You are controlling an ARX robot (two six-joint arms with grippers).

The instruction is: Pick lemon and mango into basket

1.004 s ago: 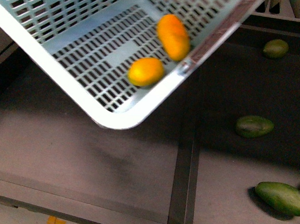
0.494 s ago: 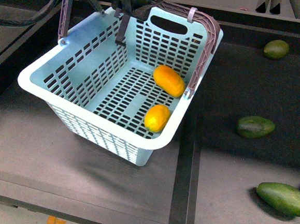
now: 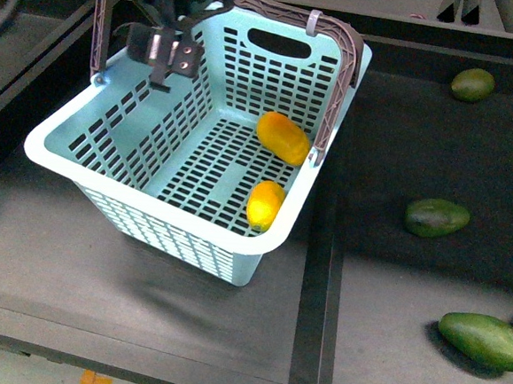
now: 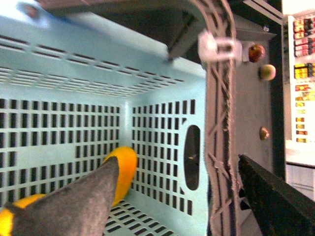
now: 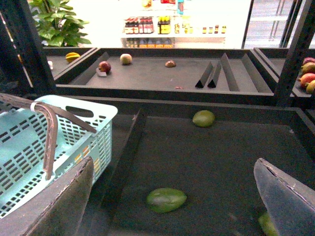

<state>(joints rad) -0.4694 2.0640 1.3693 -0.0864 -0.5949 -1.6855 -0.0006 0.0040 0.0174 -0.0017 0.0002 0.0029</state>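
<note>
Two fruits lie inside the basket [image 3: 110,132]. The mango [image 3: 283,137] is on the slotted floor, close to the wall on the robot's right side. The lemon [image 3: 265,203] is nearer the robot, also against that wall, and the two fruits are a little apart. The basket sits on the dark table [image 3: 141,299], turned at an angle, so one corner points toward the robot.

The left gripper [image 3: 165,56] is at the far left rim of the basket, by the handle [image 3: 98,33] there. Its jaws are spread. In the left wrist view one dark finger [image 4: 74,206] is inside the basket, in front of the mango [image 4: 125,169], and the other finger [image 4: 275,196] is outside the wall. The other handle [image 4: 219,123] with its white tie [image 4: 219,46] is between them. I cannot tell if the fingers touch anything.

The right gripper [image 5: 177,196] is away from the basket [image 5: 29,147], over the right part of the table. Its jaws are wide apart and hold nothing.

Several green fruits lie on the right part of the table: a far one [image 3: 472,84], a middle one [image 3: 435,217], a near one [image 3: 483,340], and more partly in view at the right edge.
</note>
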